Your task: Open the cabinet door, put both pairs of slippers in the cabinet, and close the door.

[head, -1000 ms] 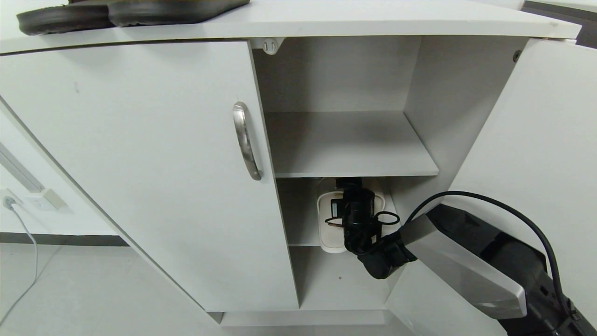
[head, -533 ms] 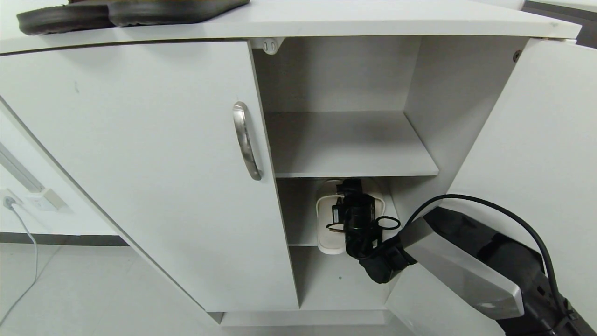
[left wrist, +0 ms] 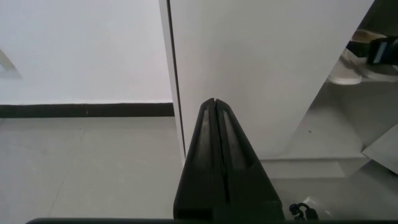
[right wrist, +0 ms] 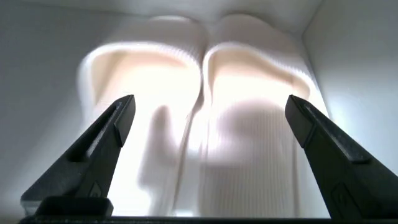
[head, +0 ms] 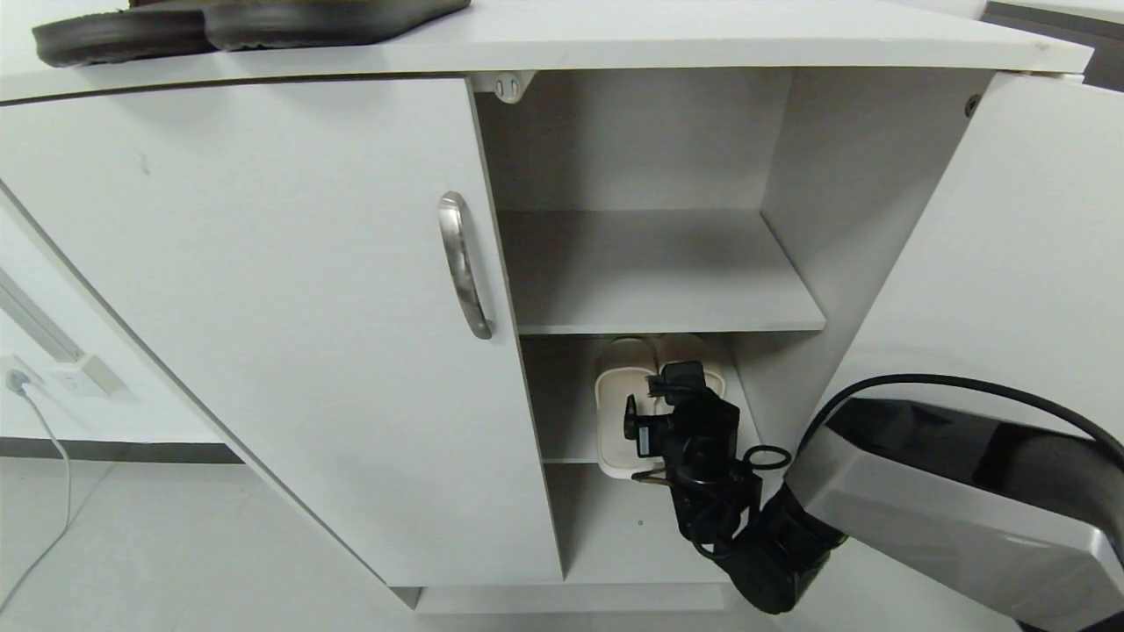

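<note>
A pair of white slippers (head: 622, 411) (right wrist: 205, 124) lies side by side on the cabinet's lower shelf, toes inward. My right gripper (head: 674, 386) (right wrist: 209, 102) hovers open just in front of the pair, holding nothing, with its fingers (right wrist: 102, 143) spread wide. A pair of dark slippers (head: 219, 22) rests on the cabinet top at the left. The right cabinet door (head: 1010, 263) stands open and the left door (head: 263, 307) is closed. My left gripper (left wrist: 214, 106) is shut and empty, low beside the closed door.
The upper shelf (head: 659, 272) holds nothing. A metal handle (head: 464, 263) runs down the left door's edge. A wall socket with a cable (head: 18, 382) sits at far left above the tiled floor (head: 132, 544).
My right arm has drawn back a little, level, to the front of the lower shelf. The white slippers stay on the shelf, more of them showing now.
</note>
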### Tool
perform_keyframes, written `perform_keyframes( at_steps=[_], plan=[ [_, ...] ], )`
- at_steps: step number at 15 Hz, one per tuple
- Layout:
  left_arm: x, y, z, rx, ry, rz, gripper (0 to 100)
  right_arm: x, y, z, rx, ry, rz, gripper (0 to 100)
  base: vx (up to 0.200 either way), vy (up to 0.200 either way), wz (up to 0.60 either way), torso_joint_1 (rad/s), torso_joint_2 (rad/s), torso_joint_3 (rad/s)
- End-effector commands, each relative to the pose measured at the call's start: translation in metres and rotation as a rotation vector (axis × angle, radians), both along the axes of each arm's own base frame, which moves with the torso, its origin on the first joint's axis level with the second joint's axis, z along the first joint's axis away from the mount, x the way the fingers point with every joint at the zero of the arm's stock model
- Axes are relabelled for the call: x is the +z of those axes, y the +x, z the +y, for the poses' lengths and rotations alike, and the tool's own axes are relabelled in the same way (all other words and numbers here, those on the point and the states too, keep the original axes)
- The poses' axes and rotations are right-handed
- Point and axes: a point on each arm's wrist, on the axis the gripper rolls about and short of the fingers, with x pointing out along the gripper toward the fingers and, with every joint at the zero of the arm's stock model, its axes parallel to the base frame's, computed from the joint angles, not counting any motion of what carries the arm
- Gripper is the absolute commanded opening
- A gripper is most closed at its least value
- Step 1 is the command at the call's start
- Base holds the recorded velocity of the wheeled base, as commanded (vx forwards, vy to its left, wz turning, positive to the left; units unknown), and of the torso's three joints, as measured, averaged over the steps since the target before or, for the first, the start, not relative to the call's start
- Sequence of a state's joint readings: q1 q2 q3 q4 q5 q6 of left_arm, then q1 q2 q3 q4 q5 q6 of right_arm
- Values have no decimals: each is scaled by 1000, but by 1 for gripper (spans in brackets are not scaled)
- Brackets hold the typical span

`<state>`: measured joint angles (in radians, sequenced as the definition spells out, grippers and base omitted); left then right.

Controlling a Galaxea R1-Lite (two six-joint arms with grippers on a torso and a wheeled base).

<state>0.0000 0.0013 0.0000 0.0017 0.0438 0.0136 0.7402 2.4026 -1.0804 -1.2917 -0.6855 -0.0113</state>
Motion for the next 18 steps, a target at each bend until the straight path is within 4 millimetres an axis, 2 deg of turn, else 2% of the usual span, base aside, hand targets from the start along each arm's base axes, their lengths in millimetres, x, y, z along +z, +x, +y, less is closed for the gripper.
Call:
perform_keyframes(
  at_steps=[1, 3, 4, 12, 18],
  plan=[
    [0, 0, 0, 1, 2, 0, 0, 10, -44, -7, 60, 3, -6, 100, 0, 0, 0, 0, 0, 0],
    [0, 0, 0, 1, 3, 0, 0, 7, -57, -12, 76, 7, -22, 100, 0, 0, 0, 0, 0, 0],
    [0, 0, 0, -1, 5, 0, 0, 9, -57, -12, 76, 3, -33, 100, 0, 0, 0, 0, 0, 0],
    [0, 0, 0, -9, 8, 0, 0, 5, -64, -8, 104, -19, -19, 100, -200, 0, 0, 4, 4, 1],
    [0, 0, 0, -10, 5, 0, 0, 5, -70, -5, 118, -15, -19, 100, 0, 0, 0, 0, 0, 0]
  ],
)
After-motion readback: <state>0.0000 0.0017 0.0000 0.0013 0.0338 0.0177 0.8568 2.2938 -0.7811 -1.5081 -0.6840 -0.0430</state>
